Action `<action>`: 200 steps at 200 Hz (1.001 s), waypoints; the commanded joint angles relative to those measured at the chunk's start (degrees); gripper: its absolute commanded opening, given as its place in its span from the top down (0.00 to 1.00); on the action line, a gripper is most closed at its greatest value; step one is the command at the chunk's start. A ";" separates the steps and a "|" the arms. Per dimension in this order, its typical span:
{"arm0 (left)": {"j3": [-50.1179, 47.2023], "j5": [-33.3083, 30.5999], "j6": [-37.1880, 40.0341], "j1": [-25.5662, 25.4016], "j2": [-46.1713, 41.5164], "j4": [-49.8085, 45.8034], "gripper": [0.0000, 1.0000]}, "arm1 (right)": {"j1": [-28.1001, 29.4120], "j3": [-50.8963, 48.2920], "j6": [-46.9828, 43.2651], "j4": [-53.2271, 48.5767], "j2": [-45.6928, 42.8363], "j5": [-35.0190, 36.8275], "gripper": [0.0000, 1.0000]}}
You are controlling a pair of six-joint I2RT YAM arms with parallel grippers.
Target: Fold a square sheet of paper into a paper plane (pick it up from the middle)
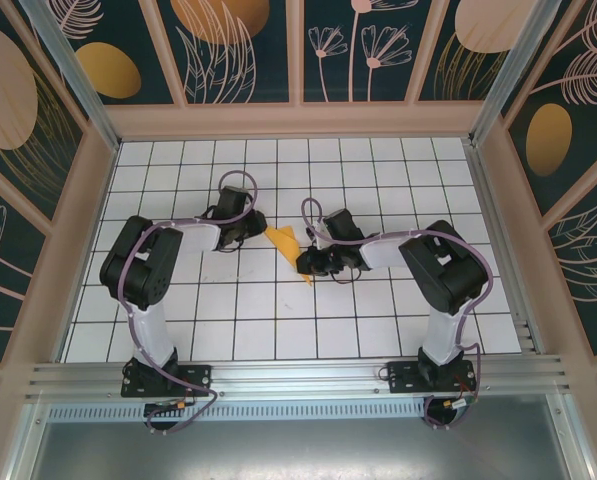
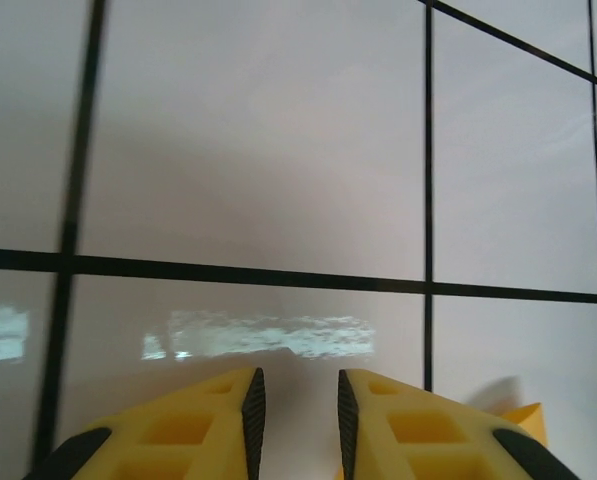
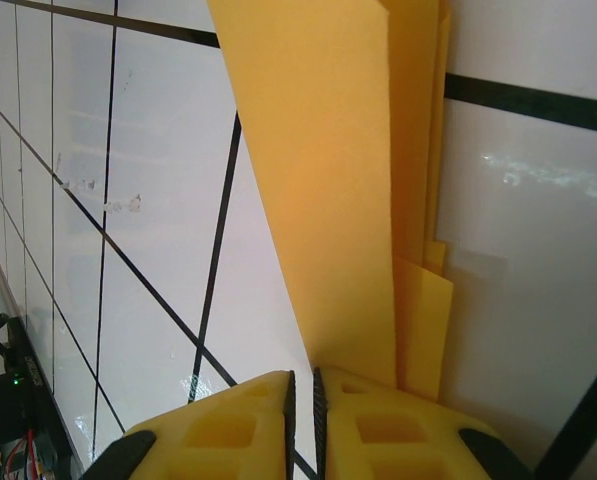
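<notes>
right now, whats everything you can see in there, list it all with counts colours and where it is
folded paper: one, orange-yellow, on the table between the two pincers
table: one, white tiles with black grid lines, under everything
wall panels: several, dark teal with peach and gold plant shapes, around the table
rail: one, silver metal, along the near edge, carrying both arm bases
arms: two, black and white with purple cables, left arm and right arm reaching inward
left pincer: one, yellow fingers with black pads, a gap between the jaws, over bare tile
right pincer: one, same colours, jaws nearly together at the paper's edge, grip unclear
</notes>
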 commanded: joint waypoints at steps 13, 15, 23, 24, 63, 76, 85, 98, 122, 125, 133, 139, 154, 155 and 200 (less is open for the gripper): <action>-1.42 -2.59 -0.36 0.58 -9.18 -4.32 0.60 | -0.38 2.16 2.41 -2.62 -6.70 3.62 0.68; -1.74 -2.39 -0.37 0.51 -9.37 -4.39 0.59 | -0.34 2.28 2.45 -2.67 -7.12 4.15 0.67; -2.72 -1.27 -0.47 0.50 -11.70 -4.55 0.54 | -0.41 2.61 2.39 -2.82 -8.90 6.37 0.62; -2.85 -1.12 -0.50 0.49 -11.89 -4.55 0.54 | -0.41 2.67 2.38 -2.84 -9.11 6.62 0.61; -6.29 -2.11 -1.87 -2.25 -16.25 -6.68 0.41 | -1.15 -0.27 1.18 -4.46 -17.23 20.64 0.46; -6.33 -3.36 -2.52 -4.29 -16.77 -7.56 0.37 | -1.85 -2.21 1.52 -4.43 -20.02 24.63 0.42; -6.00 -4.84 -3.28 -5.93 -16.79 -8.47 0.35 | -2.43 -3.37 2.04 -4.54 -21.75 27.64 0.40; -5.52 -6.11 -4.73 -8.25 -16.74 -9.08 0.32 | -3.41 -5.12 2.91 -4.80 -23.56 30.94 0.37; -5.53 -7.61 -9.51 -11.78 -16.47 -8.88 0.31 | -6.13 -7.79 4.88 -4.64 -25.30 31.82 0.34; -5.78 -7.41 -10.42 -12.14 -16.46 -8.49 0.31 | -6.44 -8.08 5.04 -4.51 -25.43 31.79 0.34; -6.64 -6.73 -12.59 -13.14 -16.42 -6.96 0.32 | -6.88 -8.71 5.25 -4.46 -25.57 31.57 0.33; -7.32 -5.89 -14.25 -13.66 -16.34 -5.49 0.33 | -7.11 -9.09 5.35 -4.43 -25.59 31.56 0.32; -8.78 -3.48 -18.21 -14.69 -15.74 -1.60 0.35 | -7.36 -9.80 5.45 -4.19 -25.52 31.66 0.30; -8.87 -3.33 -18.42 -14.78 -15.71 -1.60 0.35 | -7.36 -9.82 5.45 -4.19 -25.46 31.66 0.29; -9.29 -2.34 -25.04 -15.49 -12.49 1.49 0.47 | -7.43 -10.63 5.71 -3.22 -24.53 31.22 0.25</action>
